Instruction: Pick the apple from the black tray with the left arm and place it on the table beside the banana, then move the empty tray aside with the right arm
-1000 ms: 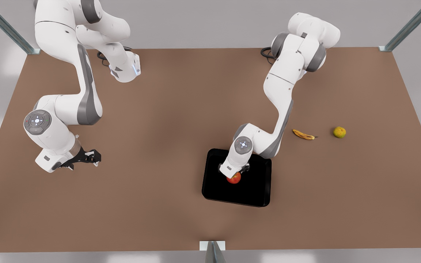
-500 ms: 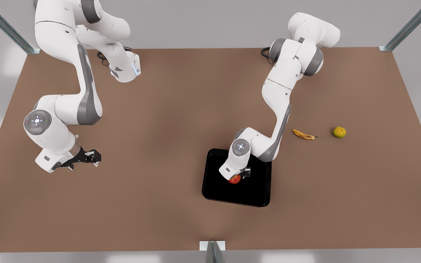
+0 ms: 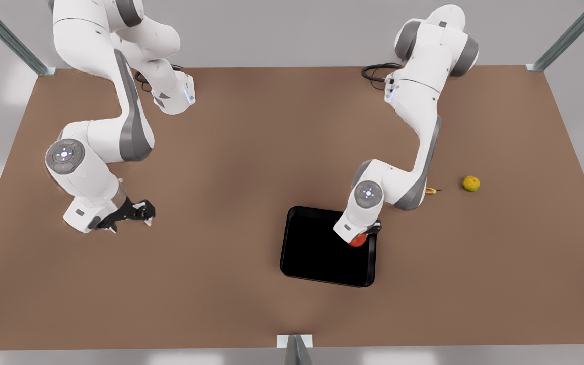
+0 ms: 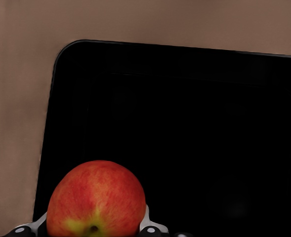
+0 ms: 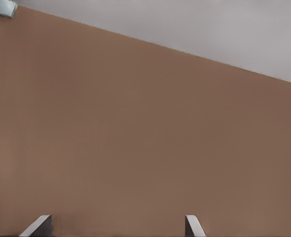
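Apple (image 4: pixel 96 199): clamped between the left gripper's (image 3: pixel 362 234) jaws, one finger on each flank, above the black tray's (image 3: pixel 317 253) edge on the front view's right. Banana (image 3: pixel 431 190): on the worktop (image 3: pixel 251 152), mostly hidden behind the left arm. Right gripper (image 3: pixel 137 212): jaws apart, waiting, well apart from the tray.

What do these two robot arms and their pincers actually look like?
Both arms are glossy white, built of rounded segments with grey bands at the joints. A round grey disc with small lights marks each wrist. Black cables coil at each base on the table. The left gripper and the right gripper are black, and the fingers have pale tips.
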